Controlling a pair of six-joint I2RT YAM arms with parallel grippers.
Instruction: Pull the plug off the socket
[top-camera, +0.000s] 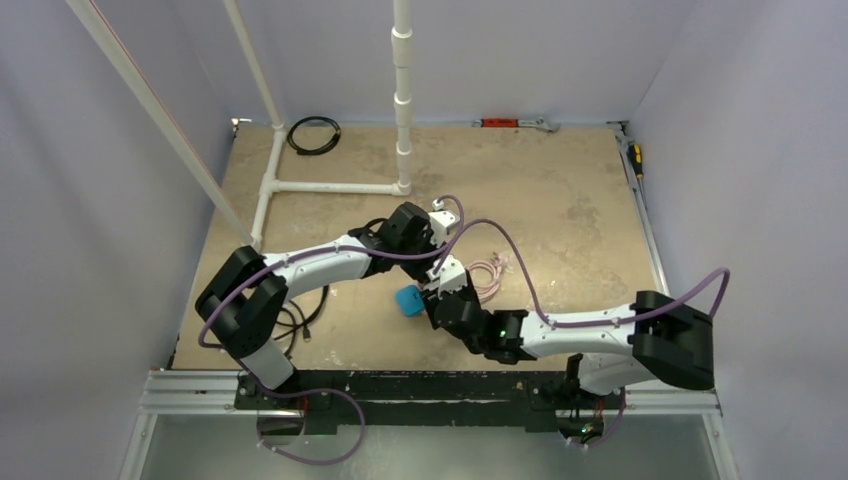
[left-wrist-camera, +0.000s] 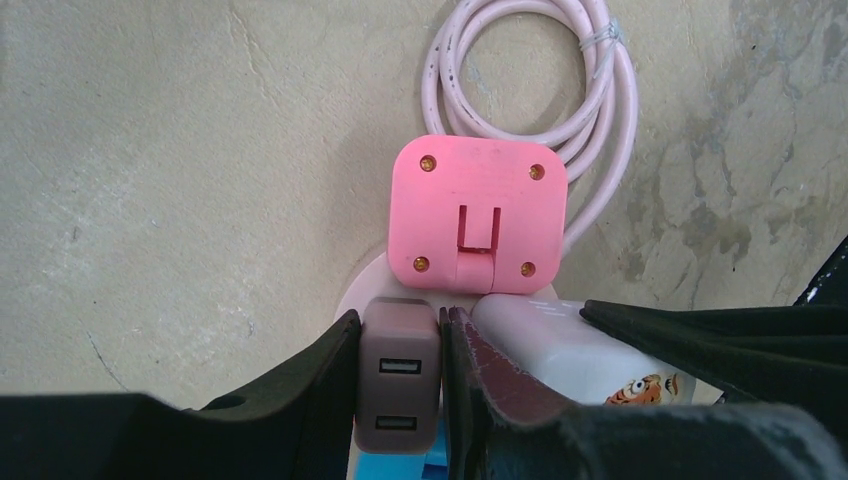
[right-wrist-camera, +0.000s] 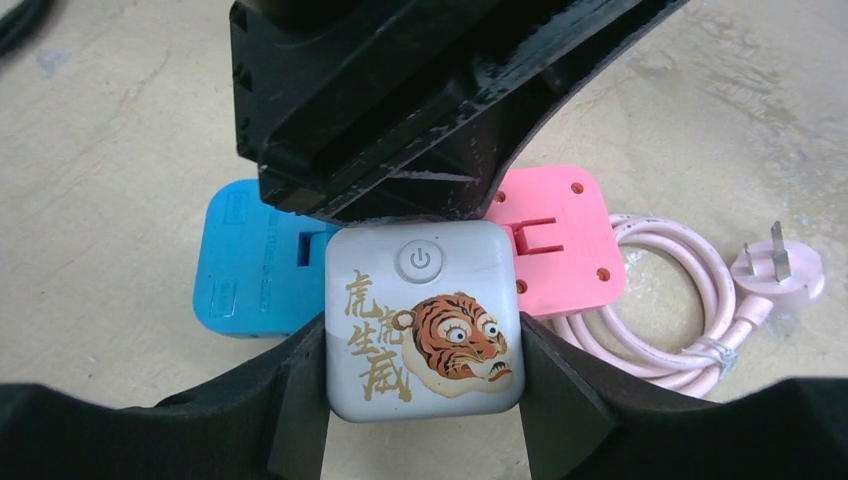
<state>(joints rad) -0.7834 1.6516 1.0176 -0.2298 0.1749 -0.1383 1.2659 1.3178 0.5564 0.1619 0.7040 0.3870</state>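
Overhead view. Pale lavender walls (top-camera: 60, 300) enclose the cell on three sides. The counter (top-camera: 560, 190), a tan, mottled, scuffed board, fills the centre. A white plastic pipe frame (top-camera: 402, 100) stands upright at 12 o'clock, with a horizontal run toward 10 o'clock. A black coiled cable (top-camera: 313, 135) lies at 11 o'clock, an orange-and-silver tool (top-camera: 497, 123) at the 12 o'clock edge, and a yellow-handled tool (top-camera: 636, 157) at 2 o'clock. A grey aluminium rail (top-camera: 190, 392) borders 6 o'clock. Lighting is even and soft.

A brown plug (left-wrist-camera: 398, 375) and a white tiger plug (right-wrist-camera: 425, 320) are held in the grippers over the round pale-pink socket (left-wrist-camera: 352, 290). Its cord (left-wrist-camera: 610, 100) is coiled.
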